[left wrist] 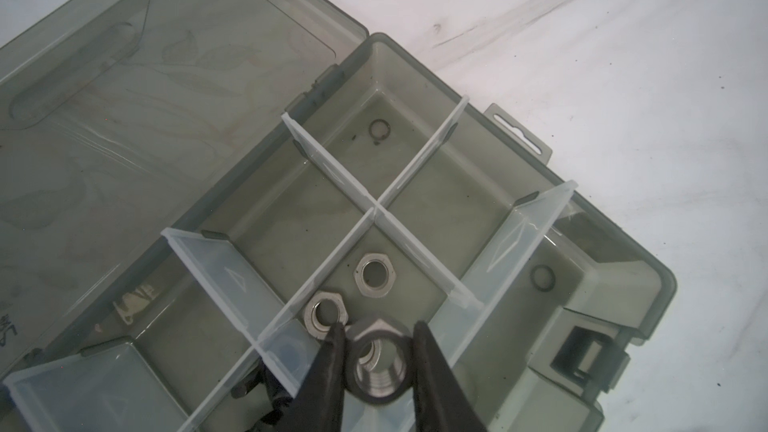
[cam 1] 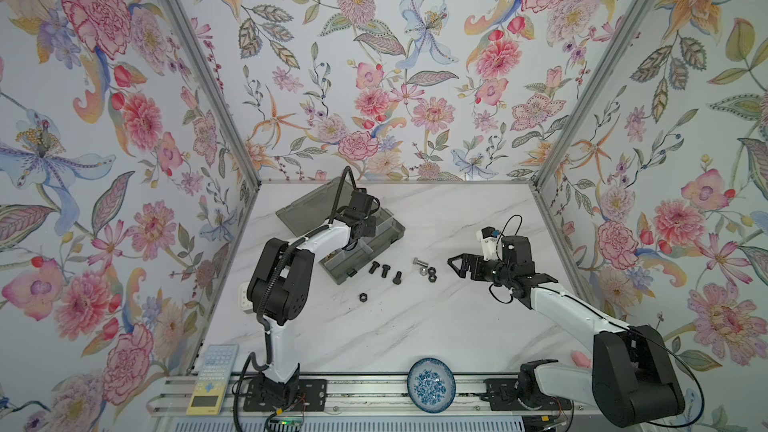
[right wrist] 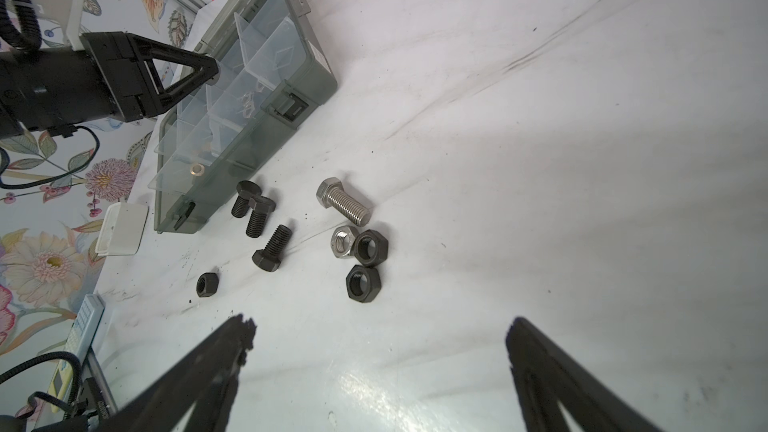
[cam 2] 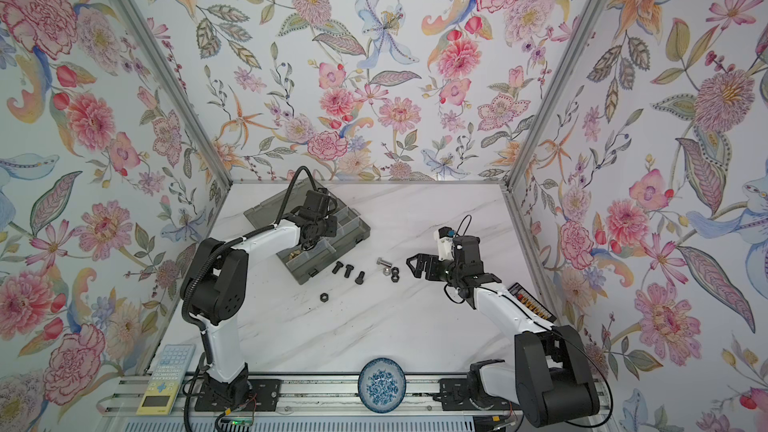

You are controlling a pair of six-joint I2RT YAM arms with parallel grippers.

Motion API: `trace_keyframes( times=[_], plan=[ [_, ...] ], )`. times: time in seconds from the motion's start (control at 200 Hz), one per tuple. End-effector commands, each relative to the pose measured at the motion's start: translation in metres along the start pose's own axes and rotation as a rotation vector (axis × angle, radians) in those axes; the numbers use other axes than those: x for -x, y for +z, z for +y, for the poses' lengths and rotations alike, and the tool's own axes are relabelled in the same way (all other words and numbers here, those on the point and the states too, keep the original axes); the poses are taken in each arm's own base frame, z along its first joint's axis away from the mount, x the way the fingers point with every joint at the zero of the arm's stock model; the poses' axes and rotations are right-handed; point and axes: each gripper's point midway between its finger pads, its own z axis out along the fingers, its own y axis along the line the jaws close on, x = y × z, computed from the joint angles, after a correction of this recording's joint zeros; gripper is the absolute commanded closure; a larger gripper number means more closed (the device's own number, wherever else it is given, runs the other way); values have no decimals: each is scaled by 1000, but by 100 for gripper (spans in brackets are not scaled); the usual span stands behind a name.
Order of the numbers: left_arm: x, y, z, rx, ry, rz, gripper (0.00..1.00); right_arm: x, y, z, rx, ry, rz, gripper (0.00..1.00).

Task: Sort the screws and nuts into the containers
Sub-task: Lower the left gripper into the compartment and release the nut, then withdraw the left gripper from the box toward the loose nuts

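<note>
My left gripper pinches a silver nut over the box, above a compartment where two flat nuts lie. My right gripper hangs wide open, holding nothing, over the table near the loose bolts and black nuts.

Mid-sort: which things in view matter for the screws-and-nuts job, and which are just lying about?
Job: organizer box; silver nut in left gripper; two silver nuts in a compartment; three black bolts; silver bolt; four loose nuts.
Lying about: patterned dish; keypad handset; white block.
</note>
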Motion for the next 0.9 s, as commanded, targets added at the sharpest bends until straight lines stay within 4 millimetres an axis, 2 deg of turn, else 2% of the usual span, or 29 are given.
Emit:
trace_keyframes(
  times=[0.0, 0.08, 0.265, 0.405, 0.515, 0.615, 0.731, 0.896],
  plan=[
    [9, -4, 10, 26, -7, -29, 67, -5, 2, 0, 10, 4, 11, 1],
    [11, -6, 10, 24, -11, -37, 65, -5, 1, 0, 8, 3, 11, 1],
    [12, -9, 9, 19, -6, -35, 50, -6, 2, 0, 11, 3, 15, 1],
    [20, -26, -1, -13, 8, -71, 42, -6, 2, 0, 8, 5, 15, 1],
    [28, -50, -25, -57, 58, -133, 29, -6, 3, -1, 7, 9, 16, 1],
    [24, -68, -51, -123, 75, -156, 23, -5, 4, -2, 3, 11, 15, 1],
    [7, -80, -78, -159, 86, -145, 20, -6, 5, -3, -1, 11, 18, 1],
    [-29, -83, -121, -226, 109, -88, 19, -5, 6, -6, -12, 8, 24, 1]
  ],
)
